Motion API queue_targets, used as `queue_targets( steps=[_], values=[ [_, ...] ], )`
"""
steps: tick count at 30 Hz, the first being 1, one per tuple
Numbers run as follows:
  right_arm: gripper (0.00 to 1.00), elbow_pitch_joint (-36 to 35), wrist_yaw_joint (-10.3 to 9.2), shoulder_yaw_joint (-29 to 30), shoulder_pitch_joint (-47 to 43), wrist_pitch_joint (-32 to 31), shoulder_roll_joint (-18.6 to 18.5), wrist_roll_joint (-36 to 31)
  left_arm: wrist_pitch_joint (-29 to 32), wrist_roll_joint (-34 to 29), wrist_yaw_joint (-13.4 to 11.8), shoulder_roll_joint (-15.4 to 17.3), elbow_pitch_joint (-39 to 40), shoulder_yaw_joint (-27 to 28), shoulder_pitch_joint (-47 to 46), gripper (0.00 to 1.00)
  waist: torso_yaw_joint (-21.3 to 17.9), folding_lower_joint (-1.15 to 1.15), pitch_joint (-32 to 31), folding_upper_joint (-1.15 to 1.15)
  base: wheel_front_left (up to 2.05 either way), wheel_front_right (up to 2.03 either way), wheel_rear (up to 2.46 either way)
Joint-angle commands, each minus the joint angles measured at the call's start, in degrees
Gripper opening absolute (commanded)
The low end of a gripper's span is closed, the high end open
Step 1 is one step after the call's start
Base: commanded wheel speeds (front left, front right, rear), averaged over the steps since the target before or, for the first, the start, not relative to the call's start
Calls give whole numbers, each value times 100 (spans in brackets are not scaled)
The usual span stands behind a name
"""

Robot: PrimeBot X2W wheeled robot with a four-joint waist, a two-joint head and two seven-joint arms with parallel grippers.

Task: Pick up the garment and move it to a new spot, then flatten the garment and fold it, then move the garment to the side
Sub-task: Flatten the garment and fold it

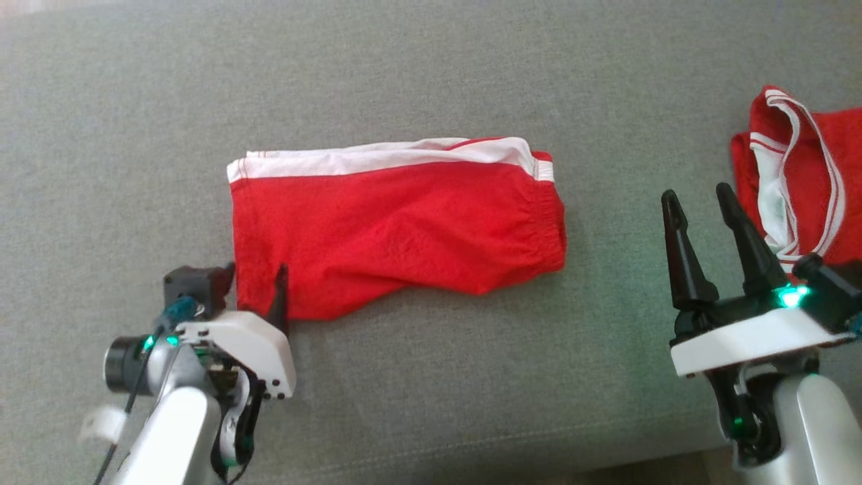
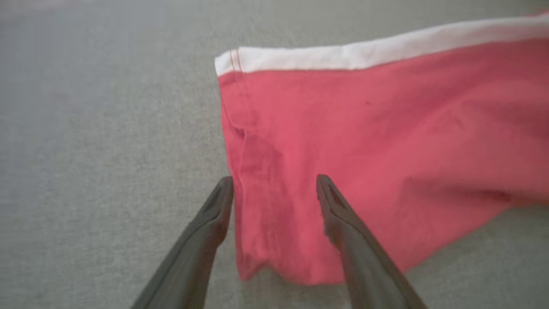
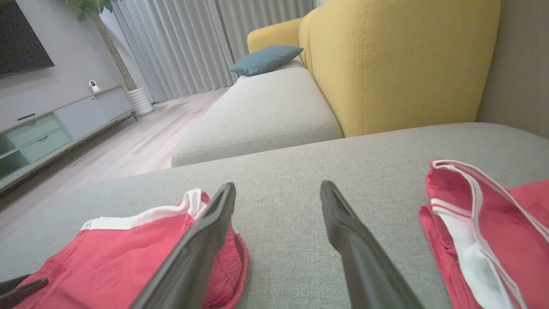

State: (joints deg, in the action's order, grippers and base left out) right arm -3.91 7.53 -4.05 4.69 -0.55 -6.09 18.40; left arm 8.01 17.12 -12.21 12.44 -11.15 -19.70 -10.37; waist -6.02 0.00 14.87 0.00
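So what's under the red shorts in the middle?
The grey cushion shows all around the red shorts, so they lie on it. The cloth covers the patch right beneath, so anything tucked under there cannot be seen.

You see two red fabric garments with white trim: flat garment (image 1: 397, 229), crumpled garment (image 1: 801, 182). Two dark-fingered grippers: left gripper (image 2: 274, 180), right gripper (image 1: 697, 192). One teal cushion (image 3: 266, 59).

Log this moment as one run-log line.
red shorts: folded, flat on grey cushion | left gripper: open, straddling shorts' left edge | right gripper: open, holding nothing | red-and-white garment: crumpled at right
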Motion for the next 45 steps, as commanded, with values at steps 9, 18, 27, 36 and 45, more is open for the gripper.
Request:
queue_targets(
  steps=[9, 18, 27, 36, 45],
  values=[
    [100, -332, -4, -49, -121, -177, -158, -196, -2040, -324, -236, -35, 172, 399, 29, 100, 87, 0, -245, 0, 0, 0, 0],
    [100, -527, -4, -67, -296, -379, -176, -292, -2282, -528, -383, -9, 881, 470, 405, 100, 186, 0, -440, 0, 0, 0, 0],
    [100, -623, -4, -94, -437, -502, -148, -307, -2142, -573, -531, 74, 1337, 475, 693, 100, 226, 0, -521, 0, 0, 0, 0],
    [100, -662, -4, -73, -439, -537, -160, -319, -2057, -607, -596, 95, 1465, 432, 698, 100, 255, 0, -453, 0, 0, 0, 0],
    [100, -315, -4, -576, -2, -1030, -301, -276, -2058, -664, -546, 58, 1517, 299, 381, 100, 540, 0, -77, 0, 0, 0, 0]
  ],
)
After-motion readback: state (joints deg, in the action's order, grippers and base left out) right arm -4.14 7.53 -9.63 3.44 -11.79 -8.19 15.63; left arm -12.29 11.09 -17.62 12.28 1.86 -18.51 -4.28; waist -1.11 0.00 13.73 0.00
